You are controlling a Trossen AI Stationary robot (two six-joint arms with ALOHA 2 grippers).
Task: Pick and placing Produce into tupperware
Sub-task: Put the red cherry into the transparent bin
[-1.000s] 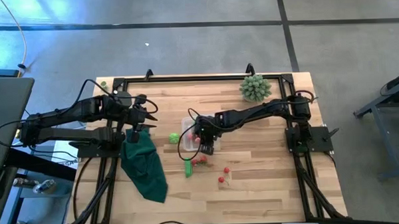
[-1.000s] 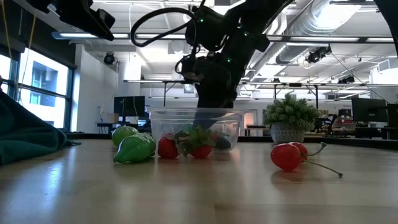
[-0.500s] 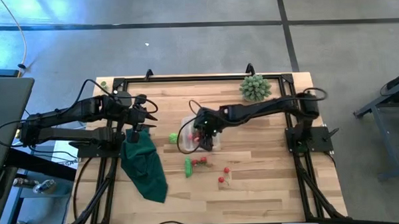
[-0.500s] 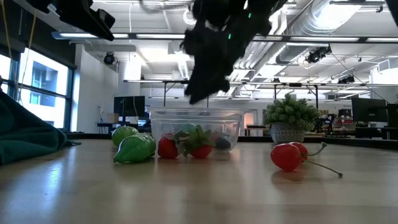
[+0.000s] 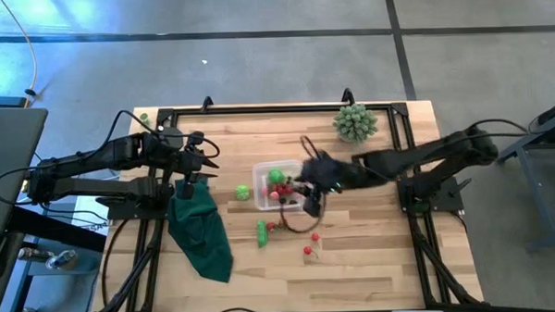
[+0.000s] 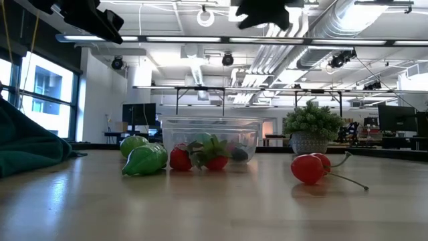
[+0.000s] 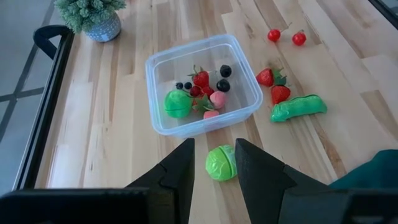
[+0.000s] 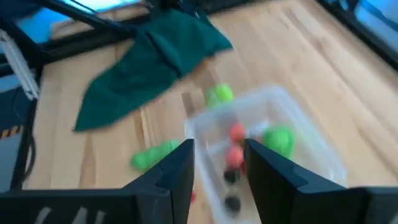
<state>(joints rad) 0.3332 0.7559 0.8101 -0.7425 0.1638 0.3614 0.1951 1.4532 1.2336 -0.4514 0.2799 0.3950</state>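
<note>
- The right gripper (image 5: pixel 308 194) has lifted off the tupperware (image 5: pixel 277 187) since a second ago, when it reached down inside; it now hangs over the container's right edge, and the arm has swung back toward its base.
- A green round vegetable (image 5: pixel 276 177) now lies in the tupperware; it did not show there a second ago, when the gripper covered that spot.
- The right fingers (image 8: pixel 177 171) stand apart with nothing between them.
- The left gripper (image 5: pixel 203 157) has not moved: it hangs above the table's left part, over the upper end of the dark green cloth (image 5: pixel 202 235), its fingers (image 7: pixel 180 174) slightly parted and empty.
- The tupperware sits near the table's middle, holding strawberries (image 7: pixel 200 78), dark berries (image 7: pixel 224 70) and pink pieces (image 7: pixel 217 99).
- Still outside: a green cabbage-like ball (image 5: pixel 243 191) just beside the container's left wall, a green pod (image 5: pixel 261 232) and two strawberries (image 5: pixel 278 224) near its front edge, and two cherries (image 5: pixel 311 243) farther toward the table's front.
- The potted spiky plant (image 5: pixel 355 122) stands at the back right, well apart from the tupperware.
- Bare wood lies open along the table's front and to the right of the cherries.
</note>
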